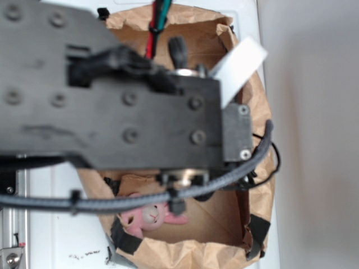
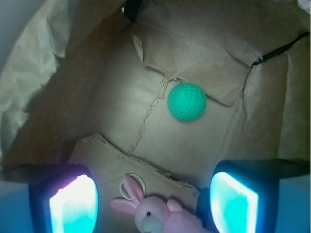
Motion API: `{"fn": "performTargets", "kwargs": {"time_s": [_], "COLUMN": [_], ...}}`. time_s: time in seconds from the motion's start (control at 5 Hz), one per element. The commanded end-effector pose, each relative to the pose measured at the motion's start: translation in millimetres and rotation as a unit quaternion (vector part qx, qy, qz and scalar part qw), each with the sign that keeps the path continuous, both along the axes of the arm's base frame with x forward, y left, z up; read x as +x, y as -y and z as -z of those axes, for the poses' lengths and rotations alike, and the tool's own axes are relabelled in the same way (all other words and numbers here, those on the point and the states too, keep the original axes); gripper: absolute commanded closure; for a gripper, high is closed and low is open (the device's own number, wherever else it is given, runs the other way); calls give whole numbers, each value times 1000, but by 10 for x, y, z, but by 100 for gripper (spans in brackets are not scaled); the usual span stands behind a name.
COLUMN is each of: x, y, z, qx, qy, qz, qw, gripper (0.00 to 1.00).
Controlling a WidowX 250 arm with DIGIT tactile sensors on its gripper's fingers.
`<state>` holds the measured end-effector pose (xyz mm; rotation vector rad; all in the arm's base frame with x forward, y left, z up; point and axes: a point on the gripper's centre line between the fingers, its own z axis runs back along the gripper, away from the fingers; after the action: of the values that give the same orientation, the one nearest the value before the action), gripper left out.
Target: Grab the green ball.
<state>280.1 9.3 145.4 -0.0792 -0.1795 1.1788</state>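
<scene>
The green ball (image 2: pixel 187 101), small, round and dimpled, lies on the brown paper floor of the cardboard box (image 2: pixel 97 116). My gripper (image 2: pixel 153 206) hovers above the box and is open; its two glowing pads (image 2: pixel 74 206) stand wide apart with nothing gripped. The ball sits farther up the wrist view, well ahead of the fingertips. A pink plush bunny (image 2: pixel 160 213) lies on the floor below, between the pads. In the exterior view the arm hides the ball; only the bunny (image 1: pixel 148 216) shows.
Crumpled paper lining and box walls (image 1: pixel 255 117) surround the floor on all sides. A black strap (image 2: pixel 279 48) crosses the upper right wall. The box stands on a white surface (image 1: pixel 61 230).
</scene>
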Motion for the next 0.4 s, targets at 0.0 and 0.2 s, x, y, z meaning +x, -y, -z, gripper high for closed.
{"fn": "performTargets", "kwargs": {"time_s": [0.0,0.2], "x": [-6,23], "y": [-293,-373], "z": [-71,-10], "qx": [15,18], "qy": [28,28], "qz": [-33,-41], "qw": [999,999], "gripper": [0,0]}}
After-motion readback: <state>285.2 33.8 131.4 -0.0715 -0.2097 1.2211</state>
